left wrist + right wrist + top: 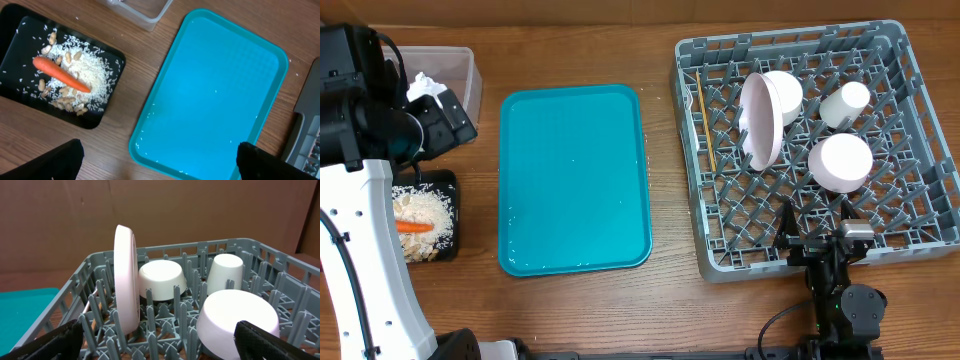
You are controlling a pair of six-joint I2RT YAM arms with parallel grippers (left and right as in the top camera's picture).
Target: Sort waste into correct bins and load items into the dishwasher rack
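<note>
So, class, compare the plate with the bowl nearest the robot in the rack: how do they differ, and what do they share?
The plate stands on edge between tines; the bowl sits upside down. The plate is thin and flat; the bowl is deep and rounded. Both are white and loaded in the grey rack.

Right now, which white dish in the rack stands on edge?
The plate, vertical on its rim; the two bowls and the cup sit inverted.

A wood-grain table fills the scene under even light, with a plain brown cardboard wall behind it.
</note>
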